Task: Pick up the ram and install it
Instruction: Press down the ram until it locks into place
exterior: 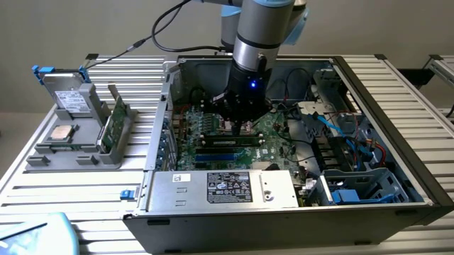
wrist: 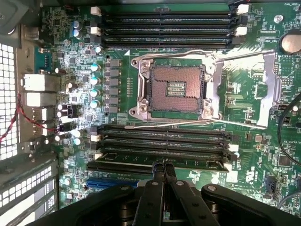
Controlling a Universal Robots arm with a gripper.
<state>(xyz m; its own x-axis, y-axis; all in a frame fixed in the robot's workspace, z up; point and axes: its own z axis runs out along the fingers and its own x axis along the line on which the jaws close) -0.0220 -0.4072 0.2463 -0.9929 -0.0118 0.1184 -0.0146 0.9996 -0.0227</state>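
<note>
End effector [wrist: 164, 170] fingers pressed together, tips resting on the ram [exterior: 230, 142], holding nothing. Ram: long green stick lying in a motherboard [wrist: 263, 155] slot below the CPU socket [wrist: 176, 89], apparently seated.

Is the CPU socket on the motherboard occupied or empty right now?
Empty. In the wrist view the CPU socket shows its bare contact field, with its metal load frame swung open beside it.

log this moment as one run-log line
gripper: shut | position: inside open computer case, directly over ram | ram: lying in motherboard slot | cpu socket: empty
</note>
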